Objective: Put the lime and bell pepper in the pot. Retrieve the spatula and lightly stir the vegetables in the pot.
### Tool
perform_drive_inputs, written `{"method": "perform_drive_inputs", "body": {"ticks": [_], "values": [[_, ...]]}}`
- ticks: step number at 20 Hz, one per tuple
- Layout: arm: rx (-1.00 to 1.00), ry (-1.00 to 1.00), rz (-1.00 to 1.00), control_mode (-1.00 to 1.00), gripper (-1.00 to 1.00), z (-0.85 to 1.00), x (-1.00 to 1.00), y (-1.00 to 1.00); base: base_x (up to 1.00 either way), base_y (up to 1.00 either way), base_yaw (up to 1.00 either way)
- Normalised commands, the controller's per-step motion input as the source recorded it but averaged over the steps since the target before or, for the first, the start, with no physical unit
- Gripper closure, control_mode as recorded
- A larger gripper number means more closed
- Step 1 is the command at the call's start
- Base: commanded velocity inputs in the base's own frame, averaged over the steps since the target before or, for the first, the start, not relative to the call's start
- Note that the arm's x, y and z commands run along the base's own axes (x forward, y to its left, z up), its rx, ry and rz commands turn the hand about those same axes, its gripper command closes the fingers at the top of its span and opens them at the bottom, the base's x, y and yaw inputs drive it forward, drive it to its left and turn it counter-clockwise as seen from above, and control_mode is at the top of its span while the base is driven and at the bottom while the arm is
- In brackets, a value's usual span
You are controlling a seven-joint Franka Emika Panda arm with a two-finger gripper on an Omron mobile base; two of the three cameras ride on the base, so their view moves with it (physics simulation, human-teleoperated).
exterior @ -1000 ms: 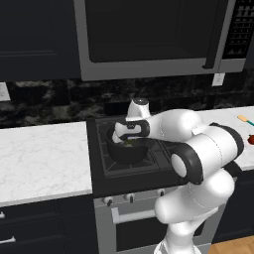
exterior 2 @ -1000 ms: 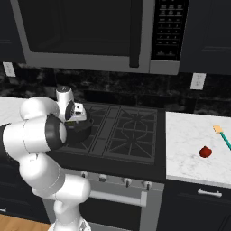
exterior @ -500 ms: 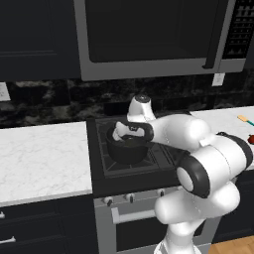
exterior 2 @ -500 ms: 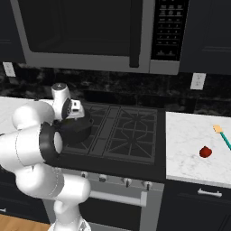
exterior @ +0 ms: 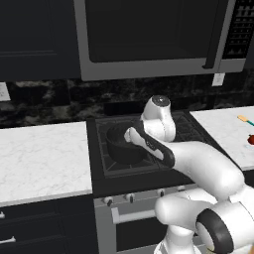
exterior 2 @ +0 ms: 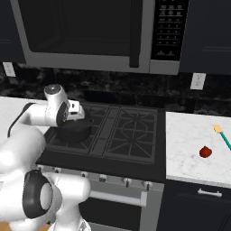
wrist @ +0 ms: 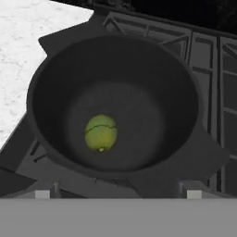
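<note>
The yellowish-green lime [wrist: 100, 132] lies loose on the bottom of the matt black pot [wrist: 185, 78], a little left of its middle. The pot [exterior: 119, 146] stands on the front left burner of the stove. My gripper [wrist: 118, 194] hovers just above the pot's near rim, open, its tips far apart with nothing between them. The red bell pepper [exterior 2: 205, 152] rests on the white counter right of the stove. Just behind it lies the spatula [exterior 2: 223, 136], teal handle toward the front and orange blade toward the back.
A black gas stove [exterior 2: 128, 131] with iron grates sits between two white marble counters [exterior: 42, 158]. A microwave [exterior 2: 90, 31] hangs over it. The wall behind is dark stone with an outlet [exterior 2: 196, 81].
The hand has risen a little above the pot and its jaws have spread wider. The elbow has swung round toward the front. The lime stays in the pot.
</note>
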Motion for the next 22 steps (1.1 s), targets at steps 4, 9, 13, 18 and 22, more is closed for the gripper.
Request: {"method": "perform_drive_inputs", "body": {"ticks": [4,9,13,18,22], "values": [[-0.01,0.09,-0.10,-1.00,-1.00,0.32,-0.62,-0.90,0.00,0.00,0.00],[-0.04,0.10,-0.17,-1.00,-1.00,0.14,-0.34,-1.00,0.00,0.00,0.00],[-0.04,0.12,-0.23,-1.00,-1.00,0.10,-0.16,-1.00,0.00,0.00,0.00],[-0.03,0.16,-0.26,-1.00,-1.00,0.00,-0.01,-1.00,0.00,0.00,0.00],[0.00,0.29,-0.22,-1.00,-1.00,0.00,0.00,-1.00,0.00,0.00,0.00]]}}
